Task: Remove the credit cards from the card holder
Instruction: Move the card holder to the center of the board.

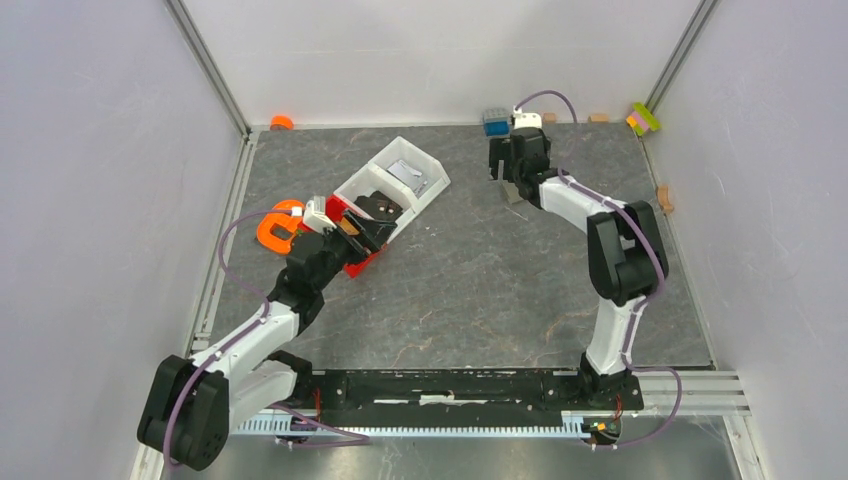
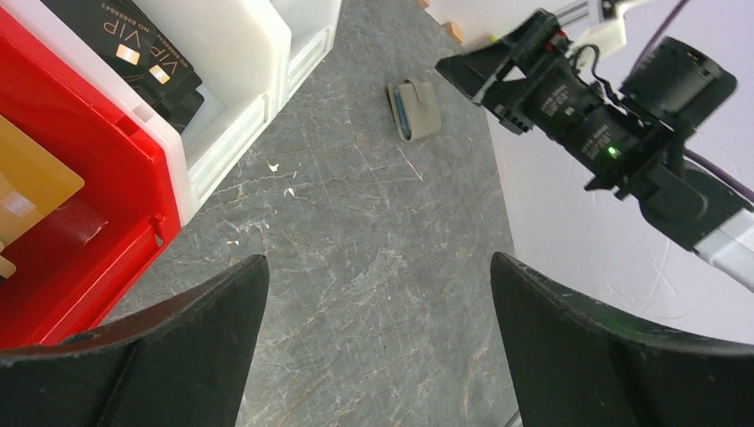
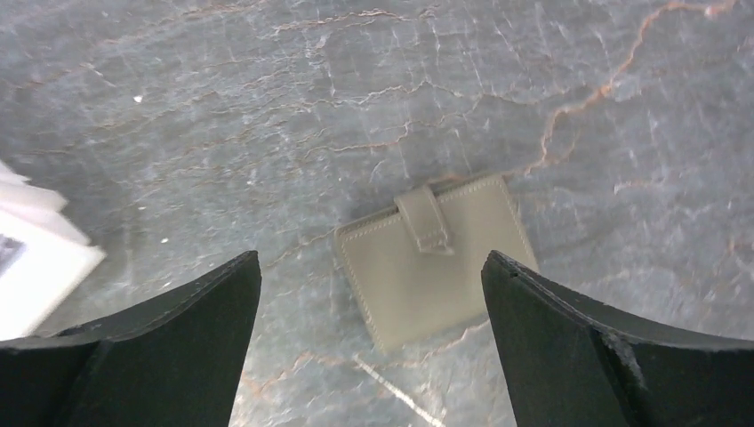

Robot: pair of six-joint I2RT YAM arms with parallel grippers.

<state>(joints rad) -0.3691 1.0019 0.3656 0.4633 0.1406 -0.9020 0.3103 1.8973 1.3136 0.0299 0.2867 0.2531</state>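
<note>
At the far side of the dark, veined stone-look table (image 1: 480,290), the right arm reaches away from its base. Its elbow is bent high on the right and its white forearm angles to the left. The right gripper (image 3: 372,267) points forward at a slant, its 2 matte black fingers (image 3: 151,356) spread wide and clamped on nothing. Directly beneath it lies the small taupe bifold card holder (image 3: 440,267), folded shut and flat on the table. Its stitched border and short strap tab face up, and it touches neither finger. In the left wrist view a bluish strip shows along 1 edge of it.

On the left, the left arm stretches forward and to the right from a low, bent elbow. The left gripper (image 2: 379,260) hovers by the edge of the glossy red plastic bin (image 2: 107,267), fingers wide apart and empty.

The red bin holds a flat gold card (image 2: 27,187). Touching it on the far side is the white plastic bin (image 2: 231,53), whose near section holds a shiny black card printed VIP (image 2: 133,44). In its farther section lie thin whitish-grey credit cards (image 1: 413,177).
</note>
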